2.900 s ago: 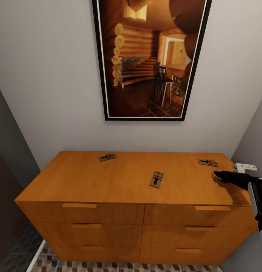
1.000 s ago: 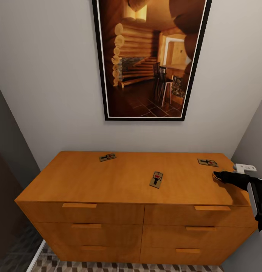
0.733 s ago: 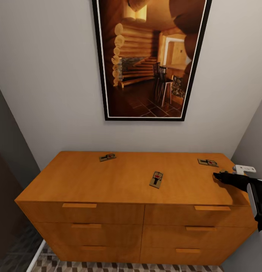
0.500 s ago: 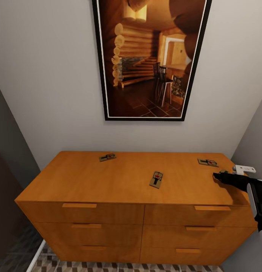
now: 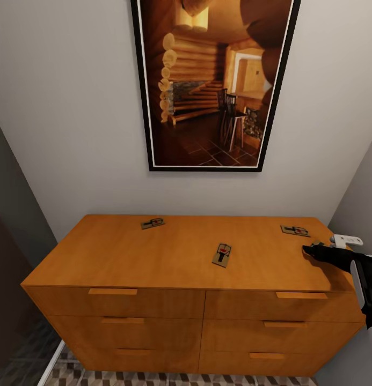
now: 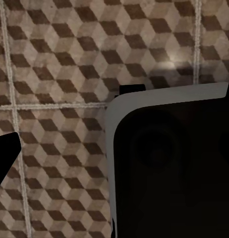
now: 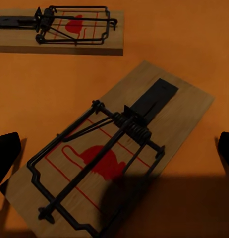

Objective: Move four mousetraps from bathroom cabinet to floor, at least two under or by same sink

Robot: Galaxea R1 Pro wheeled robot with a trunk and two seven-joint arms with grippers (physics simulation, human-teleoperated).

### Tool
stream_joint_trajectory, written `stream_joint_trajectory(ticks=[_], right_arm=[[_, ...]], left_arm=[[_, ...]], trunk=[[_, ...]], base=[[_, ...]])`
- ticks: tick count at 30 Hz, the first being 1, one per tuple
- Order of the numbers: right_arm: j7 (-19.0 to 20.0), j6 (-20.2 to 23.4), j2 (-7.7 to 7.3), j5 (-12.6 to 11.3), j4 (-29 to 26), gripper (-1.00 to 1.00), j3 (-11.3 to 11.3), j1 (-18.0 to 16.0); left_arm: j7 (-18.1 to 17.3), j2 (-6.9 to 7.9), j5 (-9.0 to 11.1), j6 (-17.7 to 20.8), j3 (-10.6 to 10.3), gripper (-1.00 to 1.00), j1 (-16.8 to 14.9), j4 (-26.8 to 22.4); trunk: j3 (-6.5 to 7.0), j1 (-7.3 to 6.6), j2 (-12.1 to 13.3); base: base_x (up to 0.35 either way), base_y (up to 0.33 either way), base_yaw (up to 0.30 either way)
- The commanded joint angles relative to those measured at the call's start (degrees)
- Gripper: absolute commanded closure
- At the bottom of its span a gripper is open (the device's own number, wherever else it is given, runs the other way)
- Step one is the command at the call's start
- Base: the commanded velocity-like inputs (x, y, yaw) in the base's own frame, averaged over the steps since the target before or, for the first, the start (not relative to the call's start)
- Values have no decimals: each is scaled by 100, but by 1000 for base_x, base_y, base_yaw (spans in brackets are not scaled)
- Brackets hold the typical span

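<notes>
The right gripper [image 7: 114, 148] has its jaws wide apart, and one mousetrap [image 7: 112, 153] lies flat between them on the orange-brown cabinet [image 5: 153, 257]. A second mousetrap [image 7: 60, 29] lies just beyond the jaws. For the left gripper, above the cube-pattern bathroom floor [image 6: 55, 59], I cannot tell the jaw state.

Wall [image 5: 73, 107]: plain pale grey, evenly lit.
Framed picture [image 5: 212, 80]: at 12 o'clock, black frame, log-cabin interior in warm browns.
Dark panel [image 5: 14, 177]: at 9 o'clock, grey.
White fitting [image 5: 347, 239]: at 3 o'clock.

Orange-brown cabinet [image 5: 169, 262]; tan, red-marked mousetraps [image 7: 114, 156]; cube-patterned floor [image 6: 55, 64].
</notes>
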Motion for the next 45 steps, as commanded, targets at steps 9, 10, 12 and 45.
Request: stream_joint_trajectory(ticks=[9, 10, 12, 45], right_arm=[[52, 18, 2, 60, 56, -100, -8, -6], [51, 18, 2, 60, 67, -100, -8, -7], [50, 18, 2, 60, 78, -100, -8, -7], [52, 10, 2, 60, 97, 100, -8, -6]], left_arm=[[-4, 3, 0, -21, -18, -100, -3, 4], [-4, 3, 0, -21, -18, -100, -3, 4], [-4, 3, -3, -20, -18, -100, -3, 4], [-4, 3, 0, -20, -18, -100, -3, 4]], trunk=[[-6, 0, -3], [-6, 0, -3], [-6, 0, -3], [-6, 0, -3]], base=[[0, 0, 0], [0, 0, 0], [0, 0, 0], [0, 0, 0]])
